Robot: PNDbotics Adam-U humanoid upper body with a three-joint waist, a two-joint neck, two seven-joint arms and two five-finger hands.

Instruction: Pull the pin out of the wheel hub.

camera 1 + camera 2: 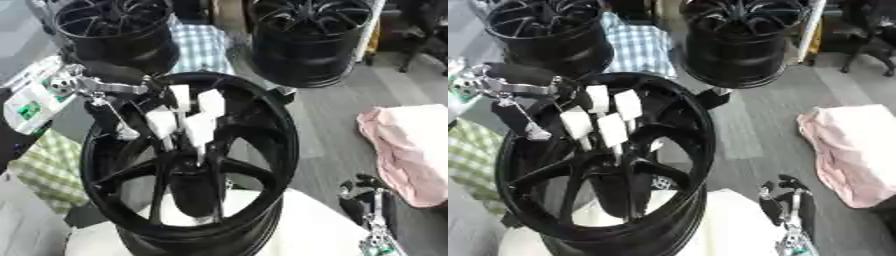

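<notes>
No legible text or labels.

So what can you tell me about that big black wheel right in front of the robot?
The black wheel is a glossy, metal-looking car rim with slim spokes running from a deep barrel to a central hub. It lies face up, slightly tilted, on a white stand near the view's bottom. The left robot hand, with black fingers, reaches over the wheel's upper-left edge; whether it touches anything there cannot be seen. Two similar rims stand behind it.
</notes>
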